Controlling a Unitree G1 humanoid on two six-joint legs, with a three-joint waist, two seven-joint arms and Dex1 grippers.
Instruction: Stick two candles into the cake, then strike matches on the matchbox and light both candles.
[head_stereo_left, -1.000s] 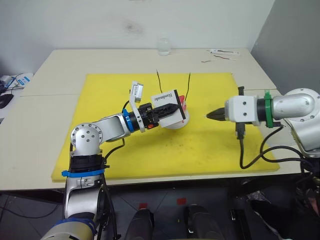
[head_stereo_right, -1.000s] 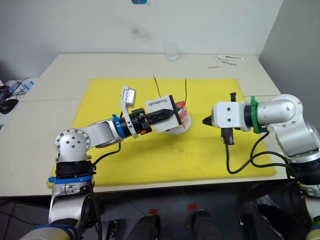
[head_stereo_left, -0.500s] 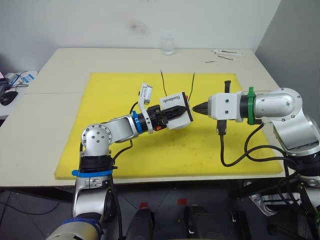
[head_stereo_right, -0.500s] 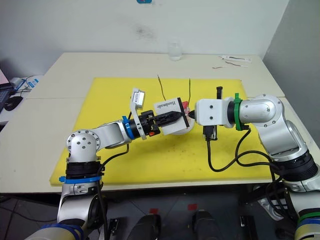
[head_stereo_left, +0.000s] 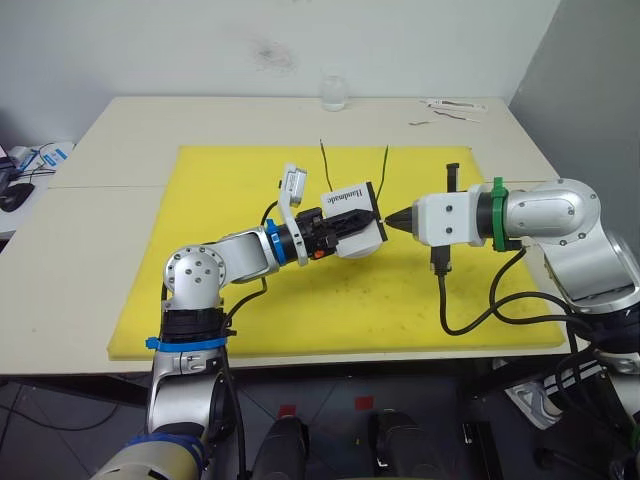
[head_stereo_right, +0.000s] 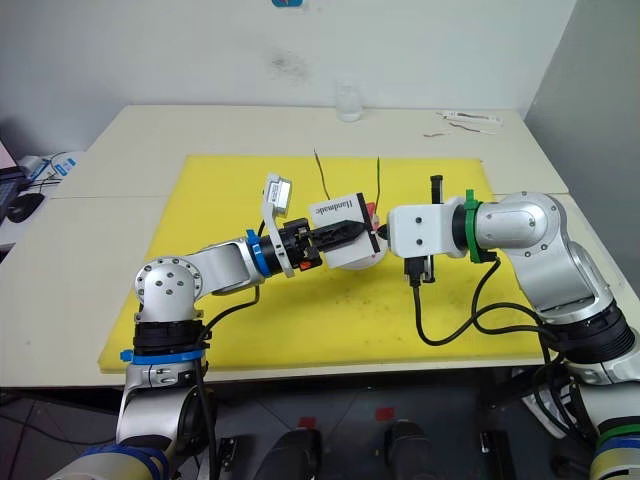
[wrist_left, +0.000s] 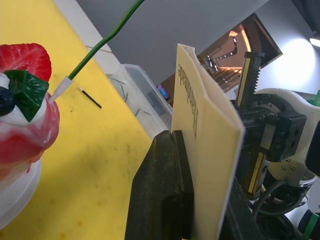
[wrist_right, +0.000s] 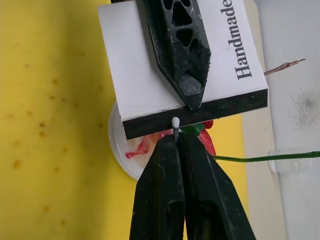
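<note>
Right wrist view: we see the right gripper (wrist_right: 178, 142) with its fingers pinched together on a match (wrist_right: 175, 126), whose pale head touches the black strip of the matchbox (wrist_right: 150, 85). The left gripper (head_stereo_left: 352, 222) has its fingers clamped on that box, one on each flat face, holding it on edge above the cake (wrist_right: 142, 145). The box is white with the word "Handmade" printed along it.

In the left eye view, we see both arms meeting over the middle of a yellow mat (head_stereo_left: 220, 190) on a pale desk (head_stereo_left: 120, 130). The cake sits on its small white plate just beneath and behind the box. Two candles (head_stereo_left: 325, 160) rise from the cake, thin and greenish, leaning slightly apart. In the left wrist view, one candle enters the cake beside the strawberry, and a loose match lies on the mat beyond. A clear glass (head_stereo_left: 334, 92) stands near the desk's far edge.
</note>
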